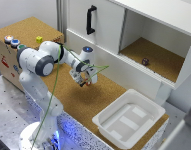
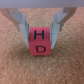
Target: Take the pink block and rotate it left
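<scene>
One pink block (image 2: 40, 42) sits pinched between our two fingers (image 2: 20, 25), and the wrist view shows it plainly: a metal finger presses flat against each of its side faces, and the two faces turned toward the camera each carry a dark letter, H above D. Below the block we see the cork surface of the bench (image 1: 90, 102); whether the block touches the cork or hangs just above it we cannot tell. In the exterior view our gripper (image 1: 86, 80) points down over the middle of the bench, with the white arm reaching out from its base at the exterior view's left; the block itself shows there only as a small reddish speck at the fingertips. A green cable runs along the arm. On the raised cork box at the exterior view's left lies a small yellow cube (image 1: 39, 39), well apart from the gripper. A white tray (image 1: 107, 120) rests on the bench toward the exterior view's right, and a small dark object (image 1: 145, 61) lies inside the open cabinet compartment behind it.
</scene>
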